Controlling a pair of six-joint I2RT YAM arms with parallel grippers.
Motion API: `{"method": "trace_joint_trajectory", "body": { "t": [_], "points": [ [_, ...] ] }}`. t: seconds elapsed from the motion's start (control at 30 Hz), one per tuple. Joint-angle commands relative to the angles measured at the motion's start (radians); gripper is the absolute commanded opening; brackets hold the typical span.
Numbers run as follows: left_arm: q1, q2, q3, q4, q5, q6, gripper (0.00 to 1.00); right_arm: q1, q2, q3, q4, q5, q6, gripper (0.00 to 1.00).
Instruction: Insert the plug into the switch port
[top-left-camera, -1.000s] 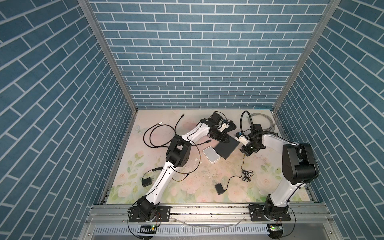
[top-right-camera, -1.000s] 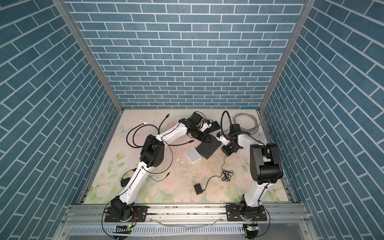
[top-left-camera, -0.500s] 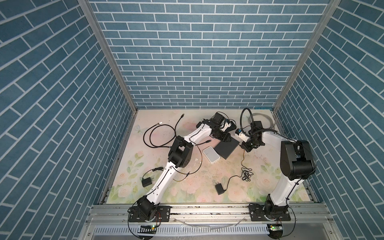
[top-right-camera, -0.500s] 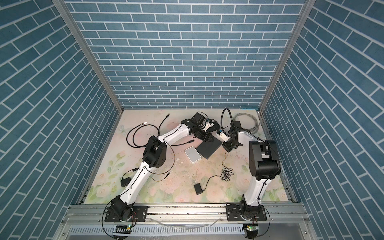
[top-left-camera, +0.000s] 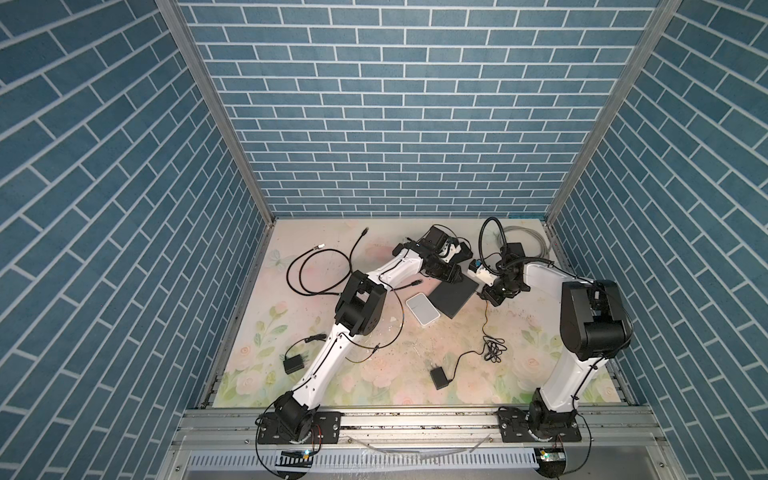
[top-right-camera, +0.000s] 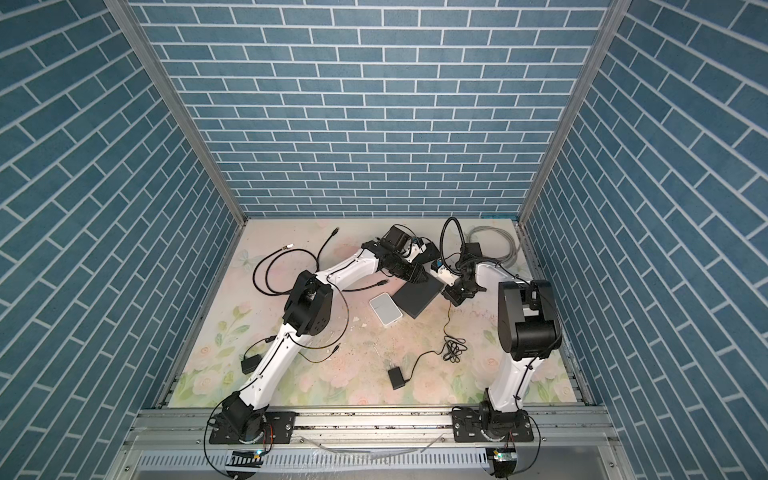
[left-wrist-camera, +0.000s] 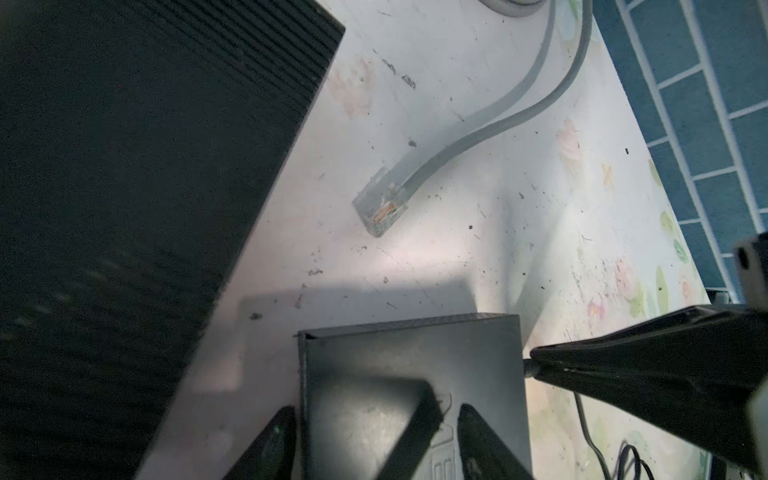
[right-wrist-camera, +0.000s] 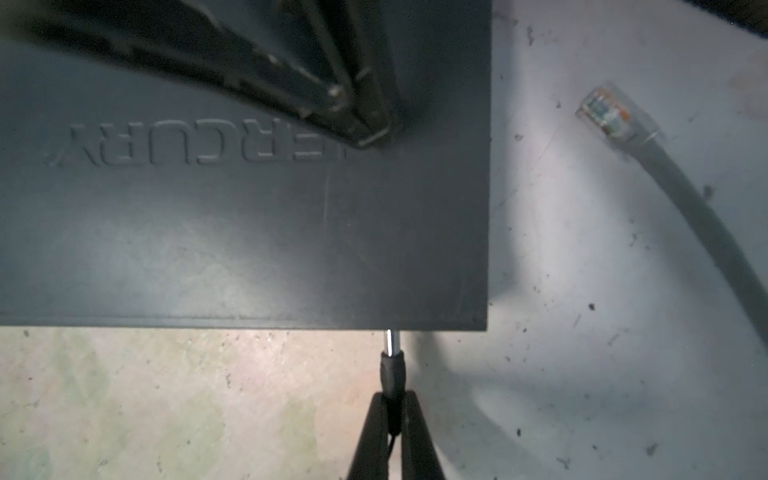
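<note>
Plug and switch on scuffed floral tabletop, blue brick-pattern walls

The 2 top views are bright, even and sharp. The walls bow a little toward the frame edges. Shadows on the mat are short and soft, so the light probably comes from overhead.

The 2 wrist views are dimmer and uneven. In the left wrist view the black box is underexposed and smeared and the grey cable is crisp. The switch throws a soft shadow beside a pale glare patch. In the right wrist view the switch's embossed lettering is readable but soft, and the left gripper over it is blurred.
</note>
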Motion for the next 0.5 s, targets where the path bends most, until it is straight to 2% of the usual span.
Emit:
{"method": "trace_joint_trajectory", "body": {
  "t": [0.0,0.3,0.47],
  "points": [
    [-0.008,0.014,-0.047,-0.073,-0.006,-0.006,0.63,-0.002,0.013,0.035,0.020,0.011,-0.026,0.00],
    [-0.008,0.020,-0.055,-0.048,0.077,-0.031,0.62,-0.001,0.019,0.046,0.010,-0.017,-0.065,0.00],
    [-0.007,0.019,-0.064,-0.035,0.087,-0.074,0.62,0.002,0.022,0.055,-0.029,-0.043,-0.097,0.00]
  ]
}}
